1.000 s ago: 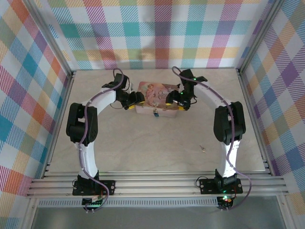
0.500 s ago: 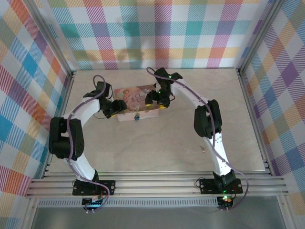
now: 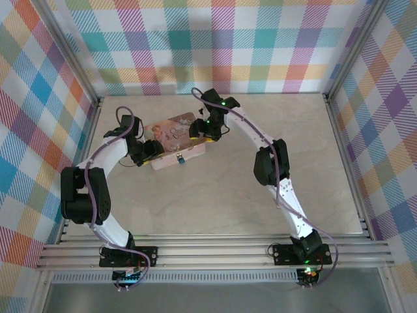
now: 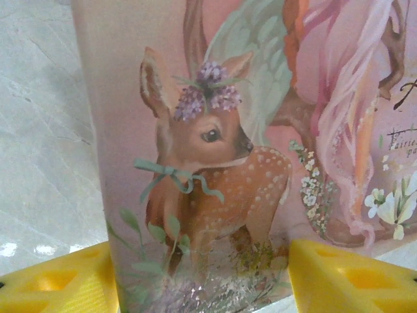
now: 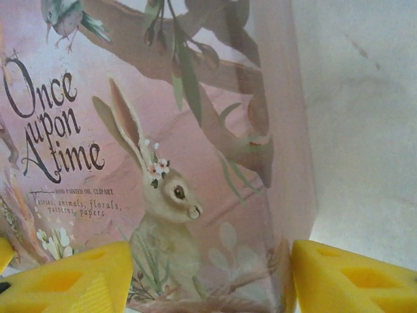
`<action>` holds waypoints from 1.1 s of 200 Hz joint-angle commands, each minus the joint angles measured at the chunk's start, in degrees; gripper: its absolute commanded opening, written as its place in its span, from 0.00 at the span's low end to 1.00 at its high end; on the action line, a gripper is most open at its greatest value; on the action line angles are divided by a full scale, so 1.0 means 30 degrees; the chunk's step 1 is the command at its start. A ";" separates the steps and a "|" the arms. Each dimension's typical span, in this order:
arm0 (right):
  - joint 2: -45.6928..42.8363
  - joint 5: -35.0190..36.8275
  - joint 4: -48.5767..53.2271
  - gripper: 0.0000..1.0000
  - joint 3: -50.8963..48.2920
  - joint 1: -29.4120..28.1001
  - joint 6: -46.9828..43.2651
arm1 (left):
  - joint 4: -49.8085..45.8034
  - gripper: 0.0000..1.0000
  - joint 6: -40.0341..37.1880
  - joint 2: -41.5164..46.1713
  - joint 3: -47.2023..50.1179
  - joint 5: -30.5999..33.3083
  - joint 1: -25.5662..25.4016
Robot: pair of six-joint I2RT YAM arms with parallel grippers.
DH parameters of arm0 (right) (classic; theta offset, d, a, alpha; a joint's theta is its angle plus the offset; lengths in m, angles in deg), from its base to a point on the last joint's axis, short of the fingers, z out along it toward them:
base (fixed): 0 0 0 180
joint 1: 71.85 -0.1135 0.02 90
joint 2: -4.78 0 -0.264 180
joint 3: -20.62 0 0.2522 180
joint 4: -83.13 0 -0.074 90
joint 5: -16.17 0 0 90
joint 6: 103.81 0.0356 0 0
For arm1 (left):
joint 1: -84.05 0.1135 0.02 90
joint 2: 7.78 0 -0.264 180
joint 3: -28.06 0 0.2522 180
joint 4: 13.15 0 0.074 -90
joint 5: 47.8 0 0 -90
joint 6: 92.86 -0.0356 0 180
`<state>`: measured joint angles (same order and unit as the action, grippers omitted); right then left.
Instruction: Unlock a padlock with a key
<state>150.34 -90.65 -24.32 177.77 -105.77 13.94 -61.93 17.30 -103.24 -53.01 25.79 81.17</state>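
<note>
The padlock (image 3: 180, 157) is hanging as a small blue speck on the near long side of the tin (image 3: 171, 134), roughly at the middle of that side. It is too small in the overhead view to show its shackle clearly.

The pink tin is lying flat on the table (image 3: 221, 202), toward the far left part. It is sitting askew, with its right end angled toward the back wall. Its lid is showing a fawn with a green ribbon at one end. At the other end it is showing a hare beside the words "Once upon a time".

The left gripper (image 3: 148, 151) is sitting at the tin's left end with its fingers spread wide. In the left wrist view, one yellow finger (image 4: 52, 283) is lying just outside the tin's edge and the other is lying in front of the lid. Contact cannot be judged.

The right gripper (image 3: 204, 132) is sitting at the tin's right end, also spread. One finger (image 5: 355, 277) is resting just beside the tin's corner.

Both arms are arching inward over the table, and plaid walls (image 3: 215, 45) are enclosing it.
</note>
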 commanded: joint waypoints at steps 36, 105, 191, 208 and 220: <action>0.2780 -0.2192 -0.5101 0.58 0.2911 -0.0024 0.0217 | 0.1457 0.62 0.1223 -0.3783 -0.2709 -0.2089 -0.0273; -0.0298 0.0268 -0.3076 0.82 0.2294 0.0912 -0.0729 | -0.0788 0.69 0.0012 -0.3742 -0.4908 0.0521 -0.0273; -0.8990 0.3751 0.0914 0.89 -0.7406 0.2573 -0.1468 | -0.1518 0.73 -0.0431 -0.0278 -0.3360 0.0846 -0.1019; -1.1547 0.4163 0.0060 0.89 -1.1863 0.2630 -0.1019 | -0.1268 0.73 -0.0218 0.0682 -0.2260 0.0868 -0.1742; -1.3538 0.4196 -0.0989 0.88 -1.5333 0.2732 -0.0482 | -0.0952 0.73 0.0067 0.1265 -0.1350 0.0963 -0.2361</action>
<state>116.81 -81.08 -28.08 147.33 -97.00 10.81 -65.23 16.69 -103.37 -61.64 28.39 77.50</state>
